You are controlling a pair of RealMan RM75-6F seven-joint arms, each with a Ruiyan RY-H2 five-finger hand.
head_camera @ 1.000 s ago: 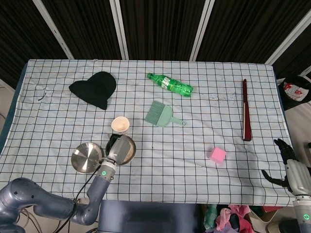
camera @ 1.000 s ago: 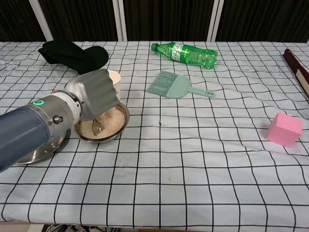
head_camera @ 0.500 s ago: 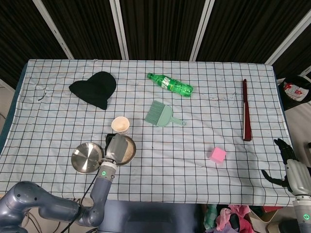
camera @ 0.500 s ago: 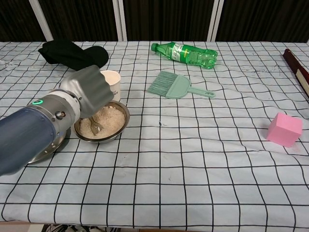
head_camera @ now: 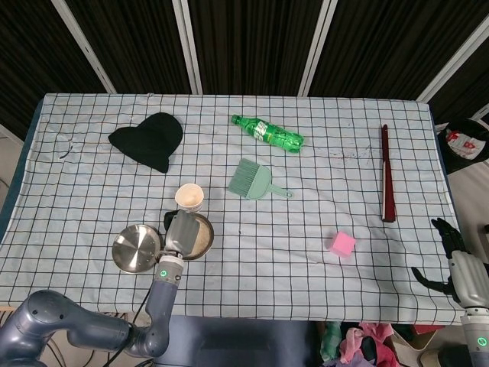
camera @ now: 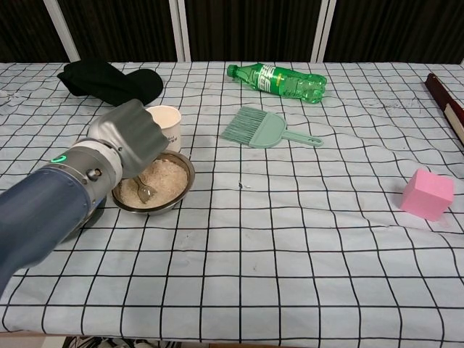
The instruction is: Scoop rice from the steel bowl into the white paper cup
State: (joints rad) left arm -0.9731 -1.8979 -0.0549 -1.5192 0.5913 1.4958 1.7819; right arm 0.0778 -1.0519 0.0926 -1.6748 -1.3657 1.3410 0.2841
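Chest view shows the rice and a spoon lying in the steel bowl; the head view catches only the rice, yet shows my right hand off the counter's edge, fingers apart, holding nothing. My left hand hangs over the bowl's left rim, closed on the spoon. The white paper cup stands just behind.

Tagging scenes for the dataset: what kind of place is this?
Likely a lab or staged test bench, not a kitchen: a checked cloth over the table, dark slatted panels behind, and unrelated props such as a pink cube and green bottle.
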